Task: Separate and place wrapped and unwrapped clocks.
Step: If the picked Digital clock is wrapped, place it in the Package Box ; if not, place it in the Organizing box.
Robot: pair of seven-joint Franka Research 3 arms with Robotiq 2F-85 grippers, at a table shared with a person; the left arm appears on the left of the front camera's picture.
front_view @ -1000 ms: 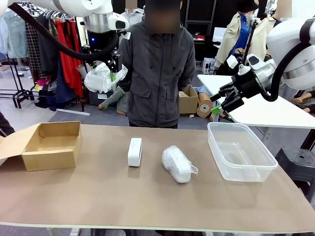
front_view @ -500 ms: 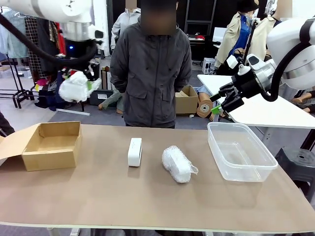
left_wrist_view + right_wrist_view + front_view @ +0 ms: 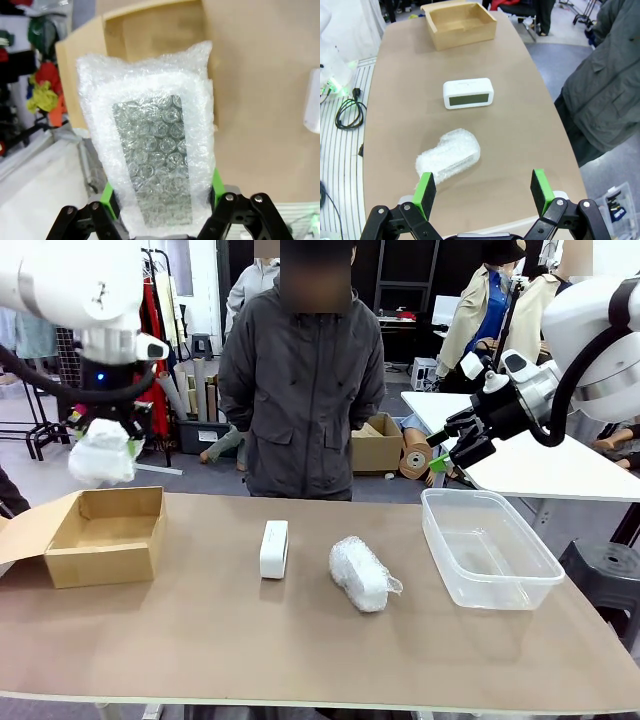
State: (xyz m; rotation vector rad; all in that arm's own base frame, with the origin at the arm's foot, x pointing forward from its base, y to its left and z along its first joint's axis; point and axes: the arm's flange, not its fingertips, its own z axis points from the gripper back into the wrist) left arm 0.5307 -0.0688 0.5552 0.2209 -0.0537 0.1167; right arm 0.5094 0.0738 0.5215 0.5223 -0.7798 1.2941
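The left hand [image 3: 104,447] holds 1 wrapped clock [image 3: 100,462] in the air directly above the cardboard box [image 3: 95,566], clear of its rim. In the left wrist view the green pads [image 3: 107,194] press on both sides of the bundle's lower end. The bubble wrap stands up between them, and a dark rectangular face shows through it. Past the bundle, the open inside of the box lies below.

The box sits at the left end of the tabletop [image 3: 300,650], with 1 flap folded out to its left.

The bare clock [image 3: 274,548], a smooth white block, stands on the tabletop to the right of the box, apart from it. The right wrist view shows a grey display on its side [image 3: 468,93].

The second wrapped clock [image 3: 358,574] lies on the tabletop farther from the box, just beyond the bare clock and not touching it.

A clear plastic tub [image 3: 500,590] sits farthest from the box, at the opposite end of the tabletop.

The right hand [image 3: 440,448] hangs in the air above the tub's far side, well away from the box. Its fingers are spread wide with nothing between them.

A person in a grey jacket [image 3: 300,380] stands at the far edge of the tabletop, to the right of the box.
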